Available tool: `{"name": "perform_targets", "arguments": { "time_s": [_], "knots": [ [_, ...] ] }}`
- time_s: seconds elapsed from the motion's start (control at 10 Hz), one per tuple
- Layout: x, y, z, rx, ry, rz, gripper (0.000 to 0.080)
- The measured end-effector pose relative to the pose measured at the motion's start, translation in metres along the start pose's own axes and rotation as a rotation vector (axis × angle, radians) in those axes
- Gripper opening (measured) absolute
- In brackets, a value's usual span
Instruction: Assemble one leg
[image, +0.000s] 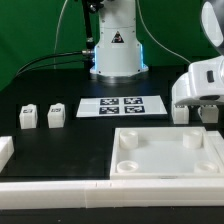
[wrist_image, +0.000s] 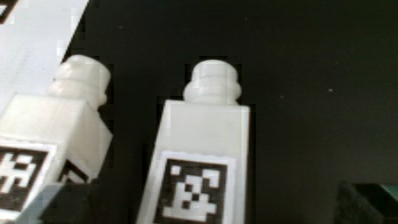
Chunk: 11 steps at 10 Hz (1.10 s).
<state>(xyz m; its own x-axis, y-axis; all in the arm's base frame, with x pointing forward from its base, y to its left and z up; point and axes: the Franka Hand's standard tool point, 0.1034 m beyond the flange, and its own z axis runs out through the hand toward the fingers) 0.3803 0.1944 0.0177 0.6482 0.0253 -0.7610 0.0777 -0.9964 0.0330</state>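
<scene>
Two legs lie on the black table at the exterior view's left, one beside the other. In the wrist view two more legs lie side by side, pegs pointing away from the camera: one with its marker face up, the other beside it. My gripper hangs at the exterior view's right, behind the large white panel. It is just above those two legs in that view. In the wrist view my gripper is open, with dark fingertips at both edges and the middle leg between them, untouched.
The marker board lies in the middle of the table in front of the robot base. A white rim piece sits at the left and a long white strip along the front edge.
</scene>
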Motion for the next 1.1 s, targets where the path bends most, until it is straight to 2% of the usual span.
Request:
{"name": "perform_targets", "arguments": {
  "time_s": [0.4,0.7,0.9,1.0,1.1],
  "knots": [
    [0.012,-0.001,0.0,0.014,0.021,0.004,0.0649],
    [0.014,-0.001,0.001,0.015,0.026,0.005,0.0649],
    [0.014,-0.001,0.001,0.016,0.026,0.005,0.0385],
    [0.014,0.0,0.001,0.016,0.025,0.004,0.0291],
    [0.014,0.0,0.001,0.016,0.025,0.005,0.0291]
  ]
}}
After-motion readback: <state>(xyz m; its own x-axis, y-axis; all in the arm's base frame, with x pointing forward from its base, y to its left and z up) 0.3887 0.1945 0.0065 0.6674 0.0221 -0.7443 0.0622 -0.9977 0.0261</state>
